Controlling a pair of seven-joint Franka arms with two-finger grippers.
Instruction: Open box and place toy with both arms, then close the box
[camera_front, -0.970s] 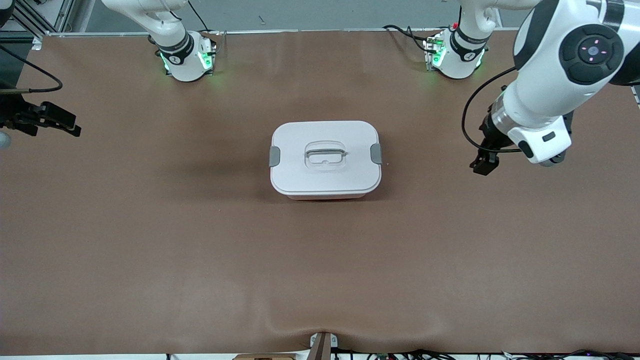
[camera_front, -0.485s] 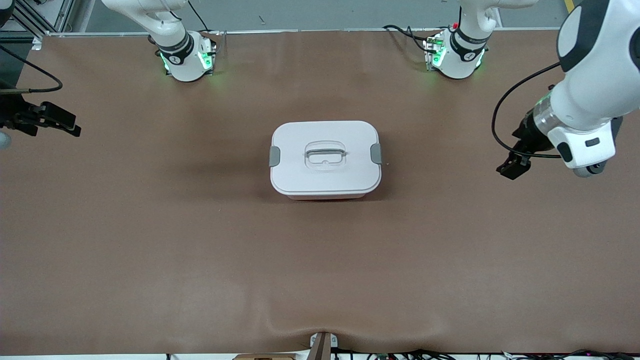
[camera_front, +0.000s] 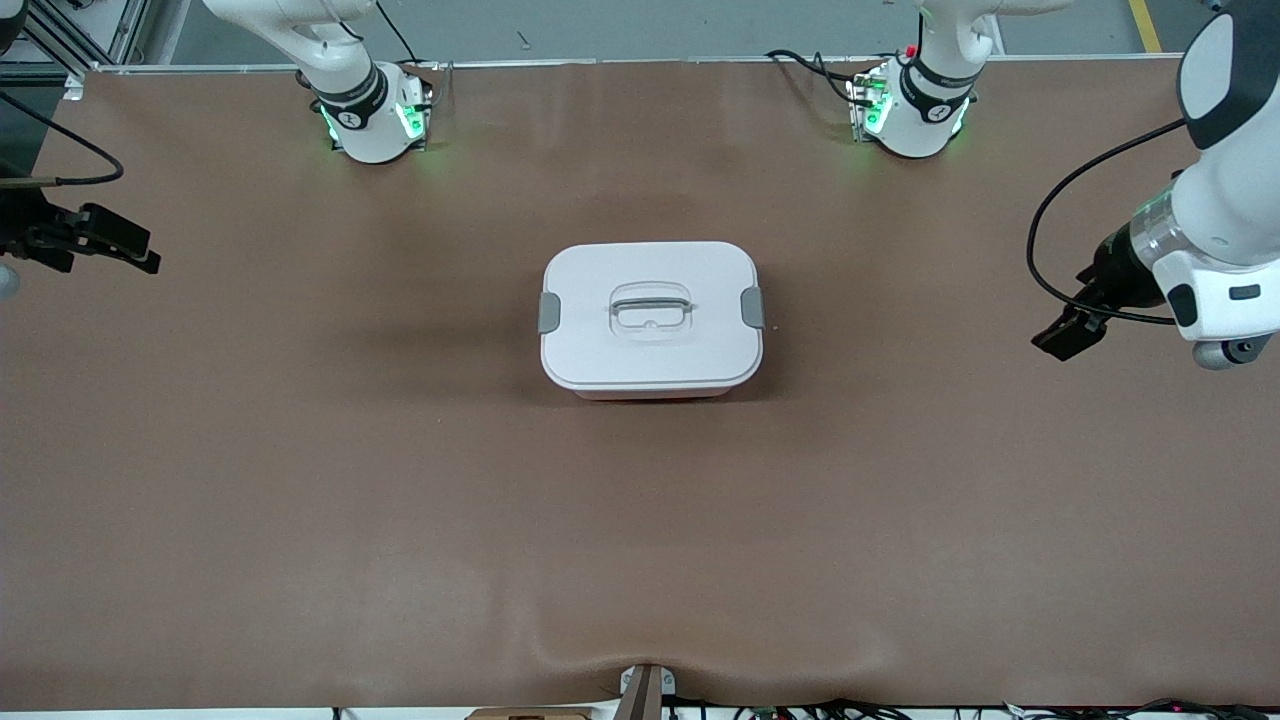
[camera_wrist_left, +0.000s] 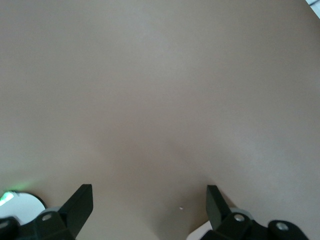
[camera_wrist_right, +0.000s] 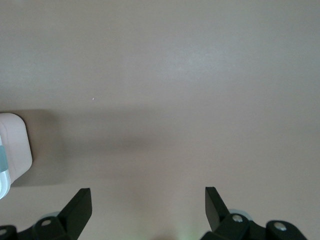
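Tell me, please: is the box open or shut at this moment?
Shut. The white lid lies flat on the box, with both grey side latches against its ends.

The box (camera_front: 651, 318) is seen at the middle of the table, standing flat with its white lid (camera_front: 650, 275) seated on top. A grey latch (camera_front: 549, 313) is set at each short end, and a recessed grey handle (camera_front: 651, 307) lies in the lid's centre. A pale pink strip of the tub shows under the lid's nearer edge. The toy is not seen.
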